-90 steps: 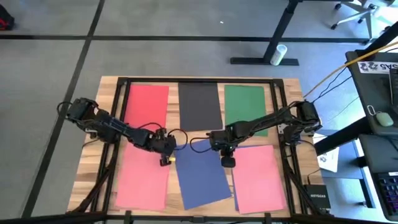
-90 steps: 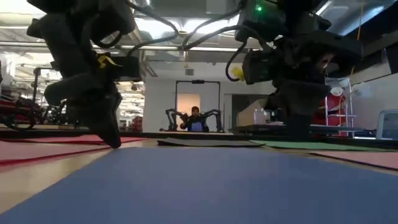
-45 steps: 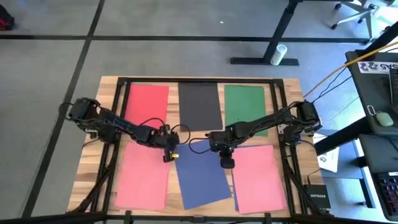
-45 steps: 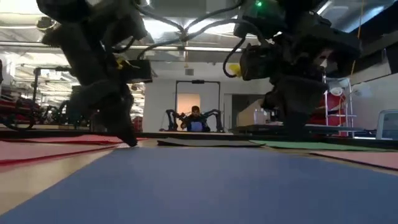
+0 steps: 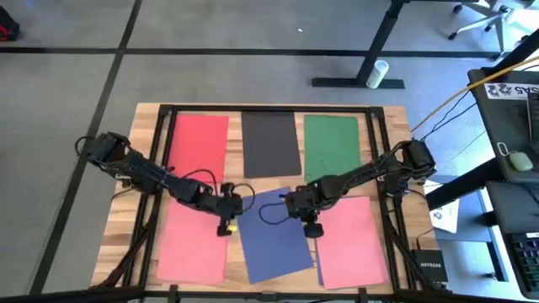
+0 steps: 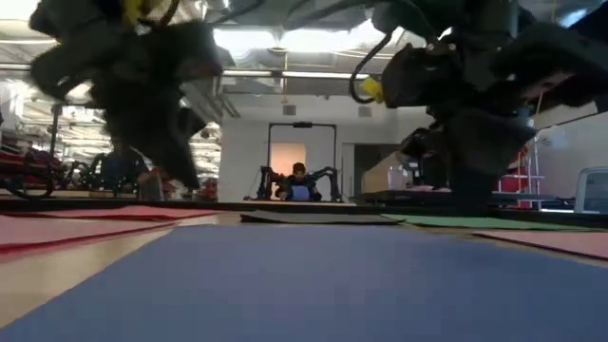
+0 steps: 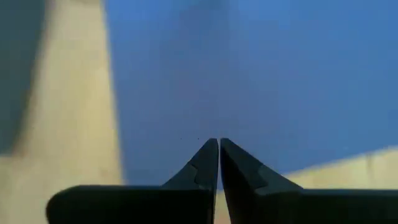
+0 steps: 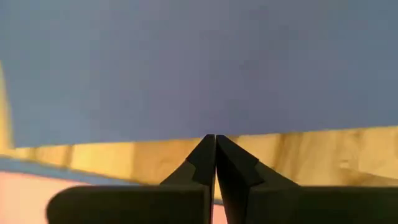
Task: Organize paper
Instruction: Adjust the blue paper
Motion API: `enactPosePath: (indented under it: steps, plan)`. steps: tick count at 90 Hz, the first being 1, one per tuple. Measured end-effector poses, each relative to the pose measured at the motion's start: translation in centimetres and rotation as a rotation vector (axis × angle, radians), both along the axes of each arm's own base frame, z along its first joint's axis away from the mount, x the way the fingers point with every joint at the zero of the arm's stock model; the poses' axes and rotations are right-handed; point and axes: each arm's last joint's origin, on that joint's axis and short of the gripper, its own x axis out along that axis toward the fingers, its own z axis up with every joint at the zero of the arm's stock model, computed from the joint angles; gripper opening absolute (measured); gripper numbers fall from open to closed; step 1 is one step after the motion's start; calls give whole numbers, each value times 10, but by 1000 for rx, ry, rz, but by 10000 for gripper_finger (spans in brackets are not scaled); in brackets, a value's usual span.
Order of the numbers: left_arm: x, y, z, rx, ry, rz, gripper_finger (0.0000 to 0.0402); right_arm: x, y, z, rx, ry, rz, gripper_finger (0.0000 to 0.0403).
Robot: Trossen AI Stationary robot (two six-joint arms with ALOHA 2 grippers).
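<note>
Flanking the blue paper (image 5: pixel 274 231), both arms' closed jaws rest at its side edges.

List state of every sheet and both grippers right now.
red paper: flat, far row, straight.
black paper: flat, far row, straight.
green paper: flat, far row, straight.
blue paper: flat, near row, skewed.
left pink paper: flat, near row.
right pink paper: flat, near row, slightly skewed.
left gripper: jaws shut, at the blue paper's left edge.
right gripper: jaws shut, at its right edge.
</note>
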Motion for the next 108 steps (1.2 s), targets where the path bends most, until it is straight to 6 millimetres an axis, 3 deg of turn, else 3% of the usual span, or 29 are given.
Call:
enactPosePath:
  steps: [15, 41, 69, 83, 108]
  plan:
    - [2, -3, -20, 20, 65, 4, 0, -8, 25, 0, -46, -14, 43, 0]
    - [8, 7, -24, 34, 70, 18, 0, -27, 77, 3, 55, -34, 175, 0]
    - [12, 20, -25, 59, 77, 31, 0, -24, 88, -15, 79, 0, 148, 0]
    - [6, 11, -19, 47, 70, 12, 0, -19, 92, -26, 126, 13, 159, 0]
    - [7, -12, 9, -14, -27, -28, 0, -7, 100, -24, 209, -116, 159, 0]
